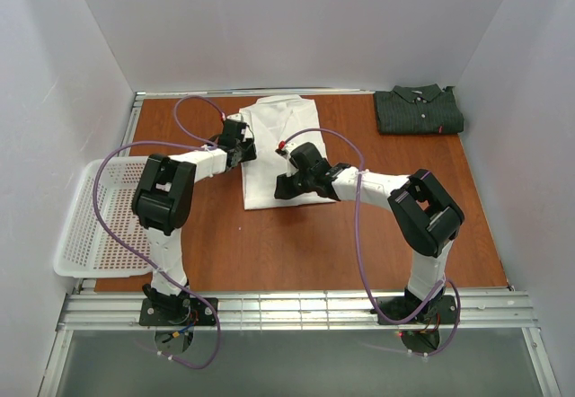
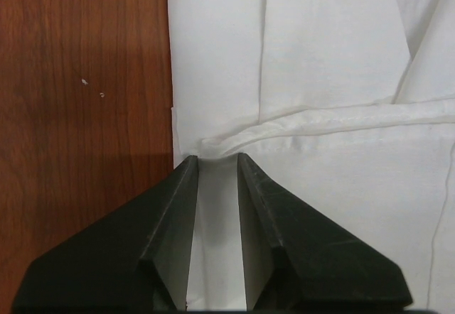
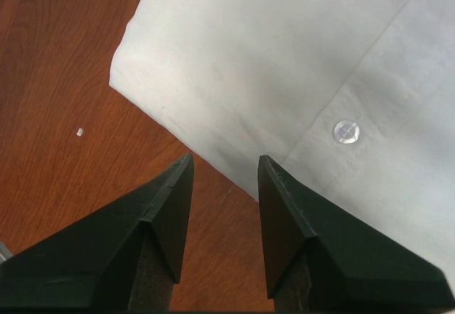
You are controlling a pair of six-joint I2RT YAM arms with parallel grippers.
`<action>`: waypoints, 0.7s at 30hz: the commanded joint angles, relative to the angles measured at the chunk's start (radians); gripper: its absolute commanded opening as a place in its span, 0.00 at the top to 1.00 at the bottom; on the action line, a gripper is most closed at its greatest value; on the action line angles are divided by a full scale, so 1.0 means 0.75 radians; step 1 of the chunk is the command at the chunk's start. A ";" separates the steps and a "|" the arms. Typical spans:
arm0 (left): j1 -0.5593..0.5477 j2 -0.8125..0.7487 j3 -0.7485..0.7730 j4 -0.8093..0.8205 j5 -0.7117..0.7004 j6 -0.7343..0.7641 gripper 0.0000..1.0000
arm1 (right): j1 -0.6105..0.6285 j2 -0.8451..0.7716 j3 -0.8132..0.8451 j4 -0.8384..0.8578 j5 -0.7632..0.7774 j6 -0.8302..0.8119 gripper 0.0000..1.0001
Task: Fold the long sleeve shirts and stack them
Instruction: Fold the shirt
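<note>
Nearest, the right gripper [image 3: 225,159] hangs with its jaws partly open and nothing between them, just over the near edge of the folded white shirt [image 1: 278,132], half above bare table [image 1: 269,244]. A little farther, the left gripper [image 2: 217,159] sits at the shirt's left edge, jaws parted by a narrower gap, tips at a raised fold ridge and not visibly clamping cloth. The white shirt lies mid-table. The dark striped shirt [image 1: 419,110] rests folded at the far right corner, well apart. The step looks like shifting and straightening the white shirt on the table. To do it well, each lower finger should slide beneath every layer, both pinches should close fully, and both arms should move level together so the folds hold.
</note>
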 commanded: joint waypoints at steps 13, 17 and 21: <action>0.057 -0.132 -0.080 0.009 0.010 -0.093 1.00 | 0.017 -0.046 -0.030 0.000 0.012 0.001 0.65; 0.086 -0.138 -0.129 0.028 0.030 -0.135 1.00 | 0.017 -0.044 -0.052 -0.002 0.031 0.001 0.65; 0.092 -0.111 -0.140 0.032 0.048 -0.147 1.00 | 0.019 -0.044 -0.067 0.000 0.035 -0.001 0.66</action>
